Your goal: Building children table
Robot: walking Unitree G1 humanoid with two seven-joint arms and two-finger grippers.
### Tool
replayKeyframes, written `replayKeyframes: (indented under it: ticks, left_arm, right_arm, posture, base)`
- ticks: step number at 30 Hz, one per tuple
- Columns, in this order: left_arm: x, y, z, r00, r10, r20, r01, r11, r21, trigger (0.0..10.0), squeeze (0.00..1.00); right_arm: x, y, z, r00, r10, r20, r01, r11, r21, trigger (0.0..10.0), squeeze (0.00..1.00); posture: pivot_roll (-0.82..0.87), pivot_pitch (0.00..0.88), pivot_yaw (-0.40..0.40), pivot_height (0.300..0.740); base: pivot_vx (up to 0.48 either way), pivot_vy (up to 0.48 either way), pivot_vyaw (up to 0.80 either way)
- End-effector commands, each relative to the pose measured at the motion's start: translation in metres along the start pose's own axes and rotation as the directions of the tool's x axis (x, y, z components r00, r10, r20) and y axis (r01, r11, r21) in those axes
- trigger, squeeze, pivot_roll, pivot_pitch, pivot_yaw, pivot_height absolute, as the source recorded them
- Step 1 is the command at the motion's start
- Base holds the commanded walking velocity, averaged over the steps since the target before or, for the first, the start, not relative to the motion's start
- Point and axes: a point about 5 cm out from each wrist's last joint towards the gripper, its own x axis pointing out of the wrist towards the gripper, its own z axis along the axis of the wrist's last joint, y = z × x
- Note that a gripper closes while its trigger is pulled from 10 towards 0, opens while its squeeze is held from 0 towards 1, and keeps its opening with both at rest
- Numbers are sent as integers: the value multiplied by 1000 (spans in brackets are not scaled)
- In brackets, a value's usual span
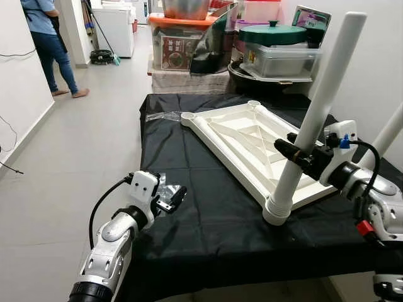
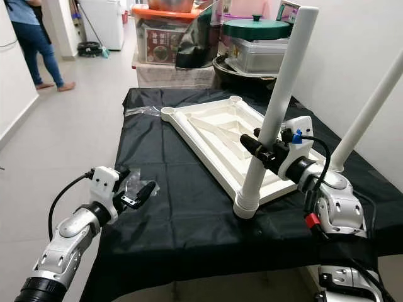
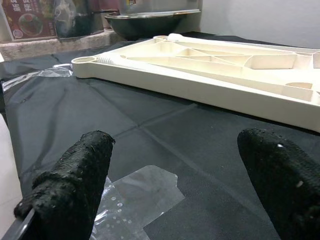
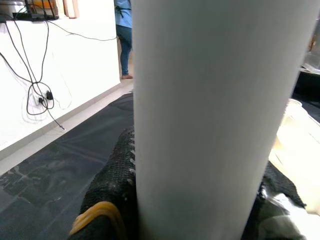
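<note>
Hovering at seven o'clock, my left gripper (image 1: 169, 200) has its jaws spread over a plastic scrap (image 3: 137, 192) on the black-draped counter (image 1: 208, 233), idle so the right can work. At four o'clock my right gripper (image 1: 295, 153) pinches the leg (image 1: 315, 113), steadying it upright in the near corner socket. The tabletop (image 1: 252, 141) lies inverted toward twelve, sockets up. A person (image 1: 50, 44) stands at eleven.

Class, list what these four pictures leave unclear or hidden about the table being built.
1. Right wrist view: the white leg blocks the tabletop behind it.
2. Eye views: a second leg is cut off by the right edge; its socket is unseen.
3. Whether the held leg's base is fully seated cannot be judged.
4. Left wrist view: the tabletop runs off the frame.
</note>
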Motion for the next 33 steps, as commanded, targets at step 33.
replayKeyframes:
  ticks: [33]
  left_arm:
    - [-2,-2,-5,1000,19,-14,-19,1000,12,10000,0]
  right_arm:
    - [6,66,-77,738,-647,-193,670,737,92,0,0]
  posture:
    - [11,0,-83,740]
  base:
    - [0,0,0]
